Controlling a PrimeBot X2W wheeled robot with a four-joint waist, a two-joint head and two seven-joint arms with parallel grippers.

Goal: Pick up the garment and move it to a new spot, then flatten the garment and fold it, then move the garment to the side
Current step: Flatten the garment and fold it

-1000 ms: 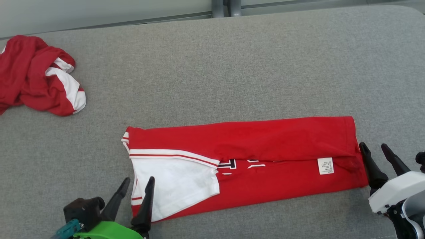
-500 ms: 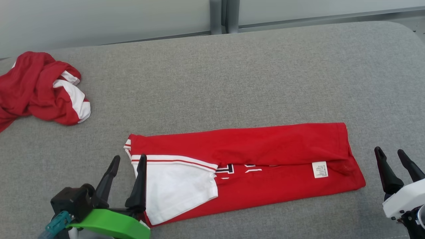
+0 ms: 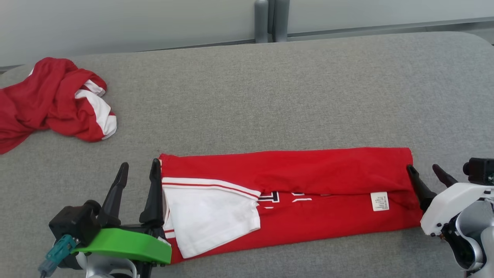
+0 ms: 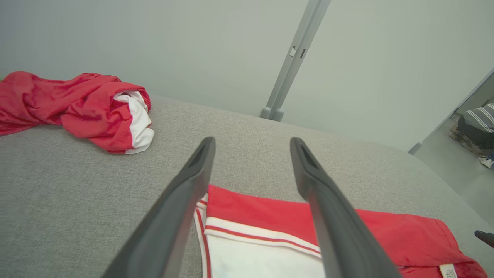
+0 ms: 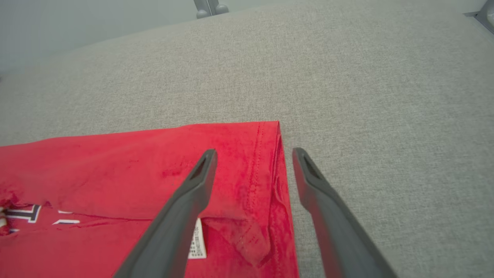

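Head view: mid-fold, left gripper (image 3: 139, 162) and right gripper (image 3: 422, 166) gape empty at the long-folded garment's (image 3: 308, 170) left and right ends; next, probably pinch those edges.

Off-task items: grey woven surface (image 3: 270, 96), crumpled red-and-white garment (image 3: 58, 104), pale wall (image 3: 115, 23) behind.
Crumpled garment bunched at the surface's far left, near its back edge, white panel facing right. Two grey metal posts (image 3: 270, 19) stand side by side against the wall, about centre. Left wrist view: striped bundle (image 4: 476, 119) on floor at far right, too small to identify.
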